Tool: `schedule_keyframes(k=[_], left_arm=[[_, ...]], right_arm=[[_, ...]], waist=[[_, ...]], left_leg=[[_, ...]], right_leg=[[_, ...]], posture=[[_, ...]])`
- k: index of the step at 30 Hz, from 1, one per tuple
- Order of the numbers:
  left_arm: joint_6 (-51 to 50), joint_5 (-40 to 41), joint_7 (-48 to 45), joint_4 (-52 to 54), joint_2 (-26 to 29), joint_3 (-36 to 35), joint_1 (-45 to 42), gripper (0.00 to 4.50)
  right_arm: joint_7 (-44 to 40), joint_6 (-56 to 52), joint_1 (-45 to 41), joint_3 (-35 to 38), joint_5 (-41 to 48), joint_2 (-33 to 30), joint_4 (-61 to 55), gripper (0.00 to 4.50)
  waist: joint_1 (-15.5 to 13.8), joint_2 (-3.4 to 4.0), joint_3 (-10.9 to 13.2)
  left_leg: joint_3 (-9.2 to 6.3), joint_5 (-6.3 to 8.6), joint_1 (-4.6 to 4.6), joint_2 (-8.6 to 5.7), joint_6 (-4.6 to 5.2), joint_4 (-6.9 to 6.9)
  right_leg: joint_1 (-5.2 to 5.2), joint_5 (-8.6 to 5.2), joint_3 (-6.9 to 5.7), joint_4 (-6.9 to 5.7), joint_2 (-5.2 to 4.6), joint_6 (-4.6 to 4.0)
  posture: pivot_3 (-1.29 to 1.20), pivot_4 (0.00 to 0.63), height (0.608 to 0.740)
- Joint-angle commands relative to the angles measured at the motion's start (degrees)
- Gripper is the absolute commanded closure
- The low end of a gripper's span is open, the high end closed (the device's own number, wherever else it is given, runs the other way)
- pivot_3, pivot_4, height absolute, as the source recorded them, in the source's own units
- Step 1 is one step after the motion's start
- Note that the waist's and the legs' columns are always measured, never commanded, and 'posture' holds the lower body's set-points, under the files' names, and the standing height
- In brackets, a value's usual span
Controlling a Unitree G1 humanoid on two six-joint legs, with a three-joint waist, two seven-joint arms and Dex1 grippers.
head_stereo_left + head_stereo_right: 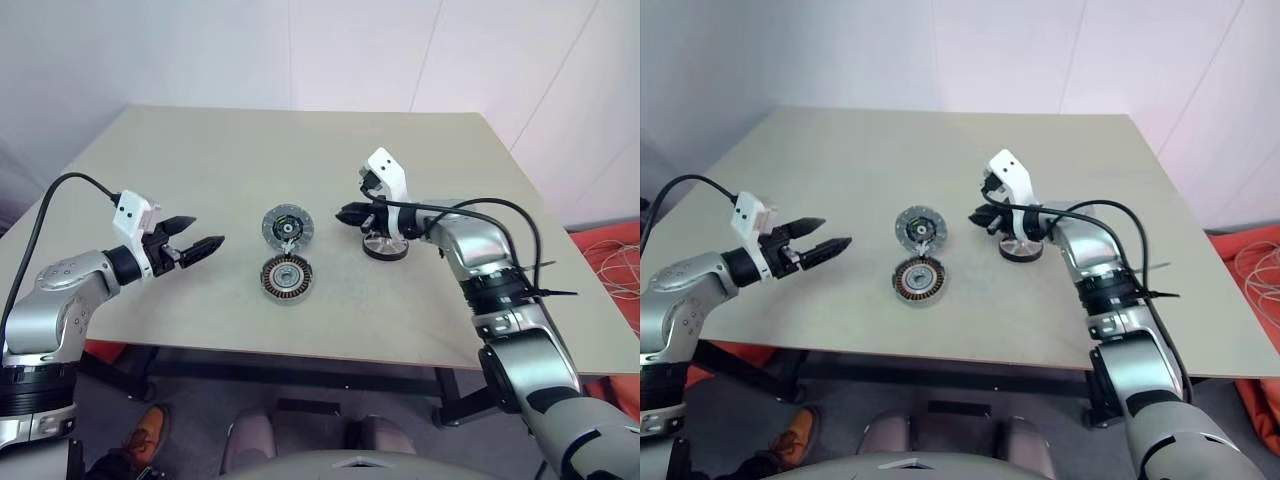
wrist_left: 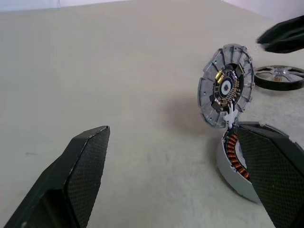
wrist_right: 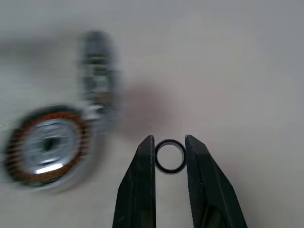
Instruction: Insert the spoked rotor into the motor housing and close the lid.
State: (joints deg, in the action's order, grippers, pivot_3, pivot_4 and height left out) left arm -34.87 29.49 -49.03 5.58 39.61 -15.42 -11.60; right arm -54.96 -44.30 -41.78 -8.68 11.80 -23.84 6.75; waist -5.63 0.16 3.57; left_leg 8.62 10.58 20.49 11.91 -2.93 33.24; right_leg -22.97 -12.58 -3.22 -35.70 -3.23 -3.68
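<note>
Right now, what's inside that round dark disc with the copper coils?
Inside the round dark housing disc, a ring of copper windings circles a silvery centre. No wheel sits in it. Its underside against the beige table is hidden.

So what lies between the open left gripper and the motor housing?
Only bare tabletop. In the left eye view, nothing sits between the left gripper and the motor housing; the lid stands hinged up behind it.

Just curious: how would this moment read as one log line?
right gripper: shut on small black ring | left gripper: open | spoked rotor: on table
</note>
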Motion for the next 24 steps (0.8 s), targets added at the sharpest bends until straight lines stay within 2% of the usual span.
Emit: schedule_keyframes(k=[1, 5, 11, 16, 24], left_arm=[[1.03, 0.93, -1.3, 2.13, 1.66, -1.24, 0.54, 0.0], [2.5, 2.72, -4.44, 5.3, 2.28, -1.64, 3.23, 0.0], [5.79, 4.04, -7.88, 7.19, 2.83, -3.22, 6.68, 0.0], [7.72, 3.97, -11.85, 8.97, 4.77, -3.13, 11.22, 0.0], [9.89, 3.97, -14.45, 9.0, 5.63, -4.13, 16.28, 0.0]], right_arm=[[-4.08, -6.62, -0.7, 0.48, 6.65, -1.95, -9.08, 3.94], [-4.66, -7.57, -1.3, -2.54, 7.43, -2.26, -10.55, 3.94], [-6.23, -2.77, -2.49, -9.32, 5.22, -0.42, -7.11, 3.94], [-6.85, 4.09, -4.04, -13.85, 1.79, 2.51, 0.26, 3.94], [-5.87, 11.71, -6.31, -15.17, -2.31, 8.71, 11.4, 3.94]], waist=[[0.03, 0.0, 0.0], [0.03, -0.01, 0.0], [0.07, -0.01, 0.0], [0.21, -0.02, 0.0], [0.24, -0.03, 0.0]], left_leg=[[0.01, 0.0, -0.04, 0.0, 0.0, 0.0], [0.01, 0.04, -0.33, 0.03, 0.07, -0.03], [0.01, 0.05, -0.42, 0.02, 0.08, -0.03], [0.01, 0.06, -0.4, 0.0, 0.1, -0.05], [0.0, 0.06, -0.41, 0.01, 0.1, -0.07]], right_leg=[[0.01, 0.0, 0.01, -0.01, 0.0, 0.0], [0.26, -0.21, 0.01, -0.01, 0.01, 0.35], [0.33, -0.22, 0.02, -0.02, 0.0, 0.38], [0.32, -0.22, 0.03, -0.01, -0.01, 0.37], [0.33, -0.18, 0.03, -0.01, 0.0, 0.28]], posture=[[0.0, 0.0, 0.74], [0.0, 0.0, 0.74], [0.0, 0.0, 0.74], [0.0, 0.0, 0.74], [0.0, 0.0, 0.74]])
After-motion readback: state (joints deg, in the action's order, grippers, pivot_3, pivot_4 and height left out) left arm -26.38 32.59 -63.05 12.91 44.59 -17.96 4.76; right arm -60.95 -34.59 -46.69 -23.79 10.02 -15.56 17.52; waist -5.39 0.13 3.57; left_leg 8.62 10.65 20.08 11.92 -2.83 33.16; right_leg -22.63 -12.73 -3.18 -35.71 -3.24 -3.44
